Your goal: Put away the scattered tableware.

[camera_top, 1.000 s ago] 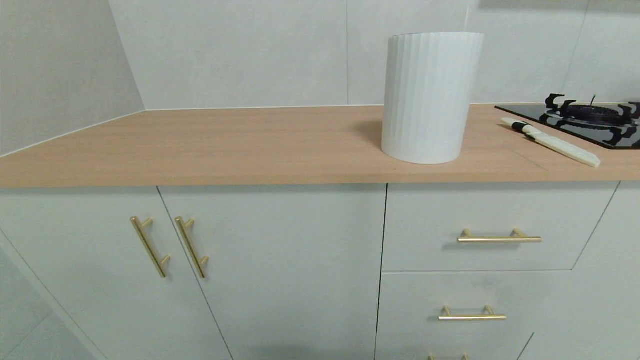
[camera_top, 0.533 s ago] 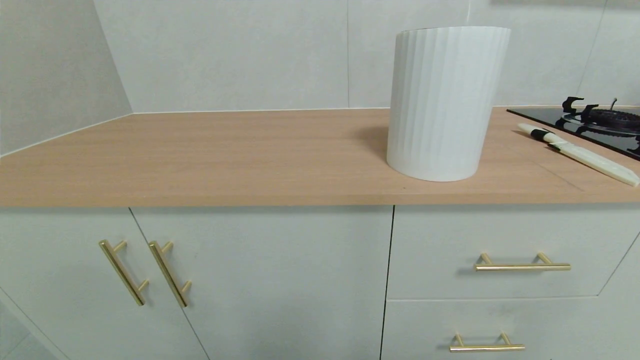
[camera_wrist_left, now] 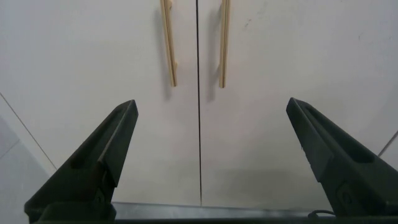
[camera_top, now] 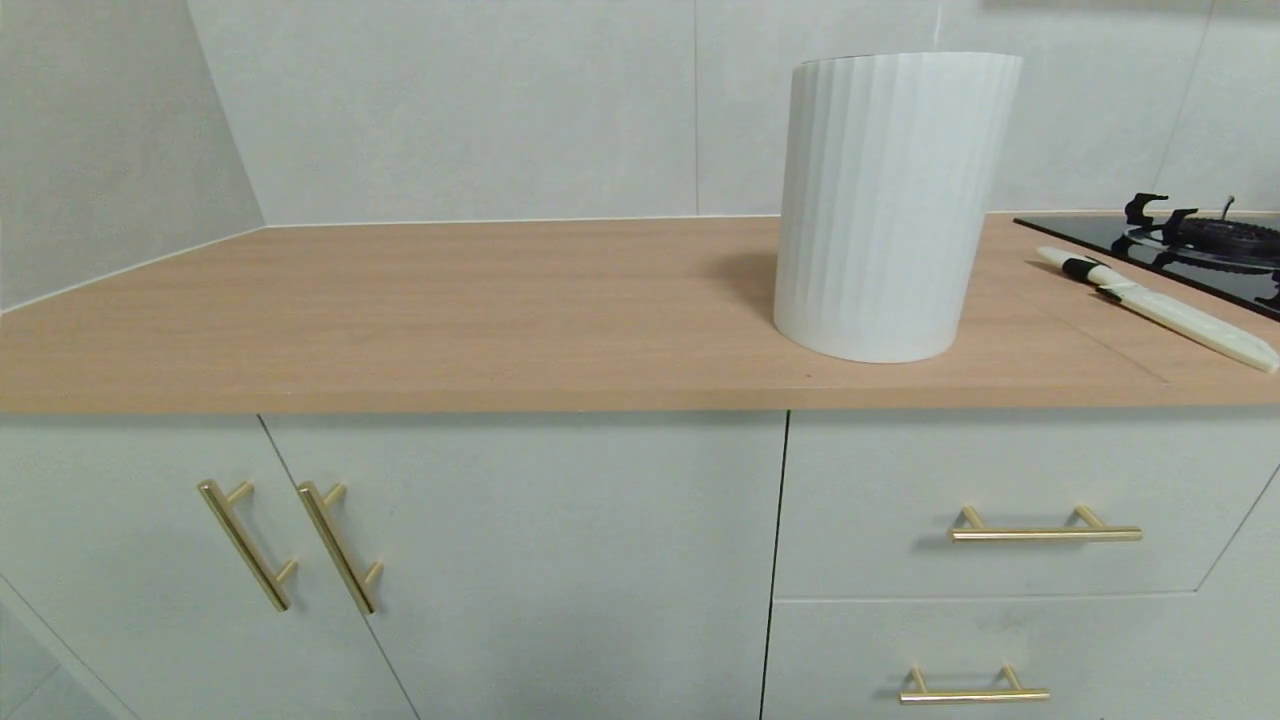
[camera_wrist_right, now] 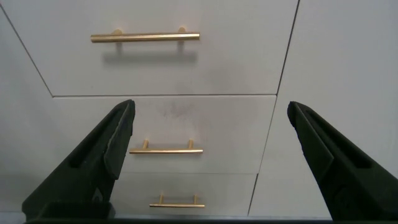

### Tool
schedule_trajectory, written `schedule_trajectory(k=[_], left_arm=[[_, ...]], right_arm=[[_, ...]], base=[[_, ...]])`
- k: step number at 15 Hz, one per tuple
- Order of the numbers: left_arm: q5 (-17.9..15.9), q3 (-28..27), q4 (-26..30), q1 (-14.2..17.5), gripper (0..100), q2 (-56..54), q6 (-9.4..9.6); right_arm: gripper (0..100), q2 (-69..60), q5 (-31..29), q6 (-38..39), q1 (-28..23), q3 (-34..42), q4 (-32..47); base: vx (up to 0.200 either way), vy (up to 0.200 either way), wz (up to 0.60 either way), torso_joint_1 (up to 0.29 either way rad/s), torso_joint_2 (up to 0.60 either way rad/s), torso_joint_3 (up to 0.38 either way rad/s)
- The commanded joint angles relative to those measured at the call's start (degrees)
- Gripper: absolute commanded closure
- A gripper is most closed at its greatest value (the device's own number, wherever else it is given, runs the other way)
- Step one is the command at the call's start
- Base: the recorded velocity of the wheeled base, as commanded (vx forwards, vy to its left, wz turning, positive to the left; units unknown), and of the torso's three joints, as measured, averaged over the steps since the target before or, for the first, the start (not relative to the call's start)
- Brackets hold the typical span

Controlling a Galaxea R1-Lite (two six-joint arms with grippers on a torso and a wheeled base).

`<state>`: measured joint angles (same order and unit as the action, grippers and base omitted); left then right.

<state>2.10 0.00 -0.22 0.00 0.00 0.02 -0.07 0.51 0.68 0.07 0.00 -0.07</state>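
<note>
Bright diffuse light; soft shadow left of white container (camera_top: 880, 200)

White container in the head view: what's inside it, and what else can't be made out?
- Inside of the white container: head view, its own wall hides it.
- Counter behind it: head view, blocked by the container.
- Stove: head view, cut off by the right edge.
- Drawer contents: right wrist view, shut fronts.

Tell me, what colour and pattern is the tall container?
The container is white with fine vertical ribs, seen best in the head view.
</note>
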Motion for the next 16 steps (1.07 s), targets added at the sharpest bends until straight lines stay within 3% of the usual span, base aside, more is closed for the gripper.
schedule_trajectory(k=[1,12,16], left_arm=[[0.01,0.0,-0.04,0.0,0,0.0,0.06],[0.01,0.0,-0.04,0.0,0,0.0,-0.11],[0.01,0.0,-0.04,0.0,0,0.0,-0.11]], right_arm=[[0,0.07,0.02,0.02,0.01,0.0,-0.01],[0,0.07,0.02,0.02,0.01,0.0,-0.01],[0,0.07,0.02,0.02,0.01,0.0,-0.01]], base=[[0.0,0.0,0.0,0.0,0.0,0.0],[0.0,-0.2,0.0,0.004,0.0,0.001],[0.0,0.0,0.0,0.0,0.0,0.0]])
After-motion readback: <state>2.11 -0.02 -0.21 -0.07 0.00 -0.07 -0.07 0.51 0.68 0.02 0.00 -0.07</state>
